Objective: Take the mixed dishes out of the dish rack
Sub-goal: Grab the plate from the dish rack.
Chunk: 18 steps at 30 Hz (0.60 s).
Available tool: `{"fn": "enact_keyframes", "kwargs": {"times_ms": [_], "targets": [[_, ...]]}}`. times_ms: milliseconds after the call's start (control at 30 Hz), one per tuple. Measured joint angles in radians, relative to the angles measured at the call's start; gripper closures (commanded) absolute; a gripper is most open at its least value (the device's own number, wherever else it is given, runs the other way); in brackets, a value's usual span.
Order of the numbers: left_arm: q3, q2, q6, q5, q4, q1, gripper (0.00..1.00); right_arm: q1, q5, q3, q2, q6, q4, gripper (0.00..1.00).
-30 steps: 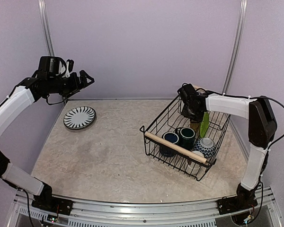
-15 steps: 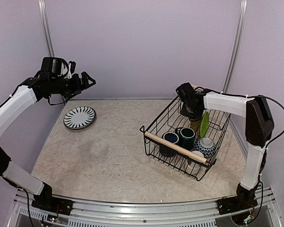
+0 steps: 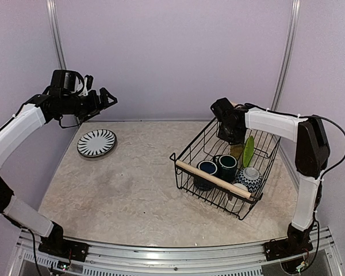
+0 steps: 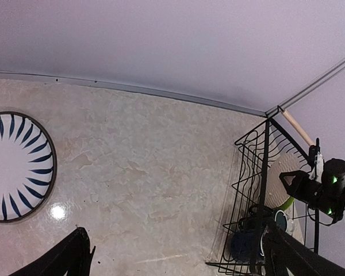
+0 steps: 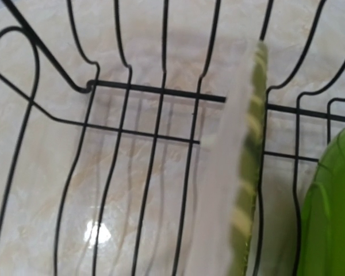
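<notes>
Unloading is only starting: one striped plate point(image 3: 96, 142) is lying on the table point(image 3: 138, 190) near the wide-open, empty left gripper point(image 3: 107, 98), while mugs point(image 3: 207, 168), bowl point(image 3: 249, 177) and green plate point(image 3: 249, 150) are sitting in the rack point(image 3: 213, 179), the right gripper point(image 3: 225, 123), jaws unseen, perhaps pinching the tan plate point(image 5: 241, 190).

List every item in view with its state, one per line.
Rack: on the table, loaded.
Left claw: open, empty, raised.
Right claw: down in the rack at the tan plate; grip hidden.
Tan plate: on edge in rack.
Green plate: on edge in rack.
Mugs: both upright in rack.
Bowl: upside down in rack.
Striped plate: flat on table, outside rack.
</notes>
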Motion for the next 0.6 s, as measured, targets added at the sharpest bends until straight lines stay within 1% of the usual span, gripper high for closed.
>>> {"fn": "enact_keyframes", "kwargs": {"times_ms": [200, 367, 467, 600], "targets": [[0.0, 0.0, -0.008, 0.001, 0.0, 0.0, 0.01, 0.003, 0.02, 0.069, -0.005, -0.001, -0.058, 1.0], [0.0, 0.0, -0.011, 0.001, 0.0, 0.0, 0.01, 0.013, 0.053, 0.082, -0.026, -0.032, -0.092, 1.0], [0.0, 0.0, -0.011, 0.001, 0.0, 0.0, 0.01, 0.021, 0.081, 0.084, -0.037, -0.081, -0.097, 1.0], [0.0, 0.0, -0.011, 0.001, 0.0, 0.0, 0.01, 0.059, 0.129, 0.085, -0.053, -0.198, -0.08, 1.0]]}}
